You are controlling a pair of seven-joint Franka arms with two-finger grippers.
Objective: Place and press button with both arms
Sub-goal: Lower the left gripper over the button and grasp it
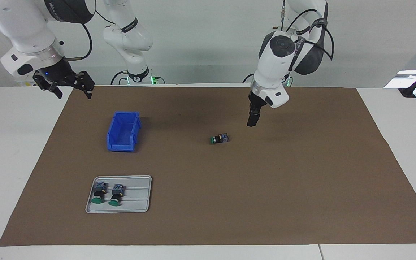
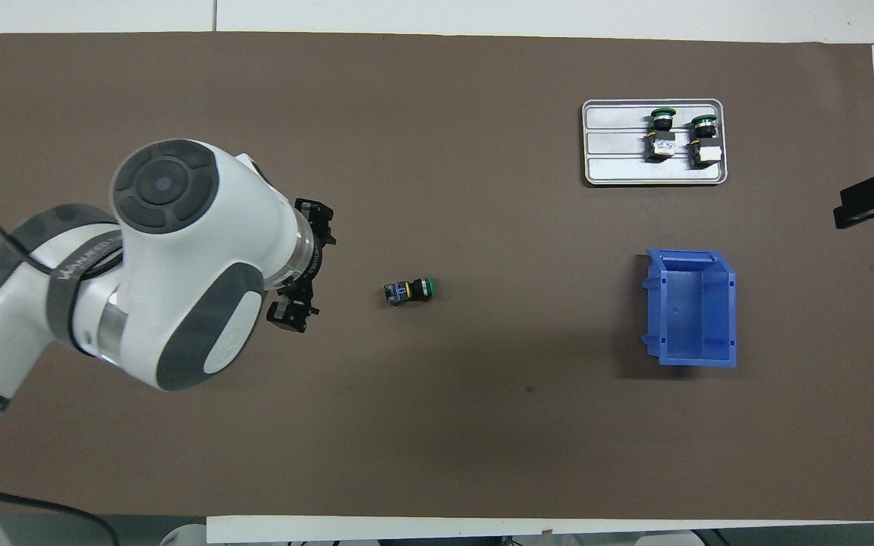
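Trouble could come if the wide-open, empty left gripper (image 1: 252, 121), up in the air near the button (image 1: 219, 139) lying sideways mid-bench, bumped it and made it roll, while the open, empty right gripper (image 1: 71, 87) waited over the bench edge.

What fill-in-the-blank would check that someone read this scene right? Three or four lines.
1. The number of buttons lying on the grey tray is ____.
2. The lone button lies on its side on the brown mat, between the left gripper and the ____ bin.
3. The blue bin lies ____ to the robots than the tray.
4. The right gripper, jaws open, hangs over the mat's edge and holds ____.

Missing words: two; blue; nearer; nothing
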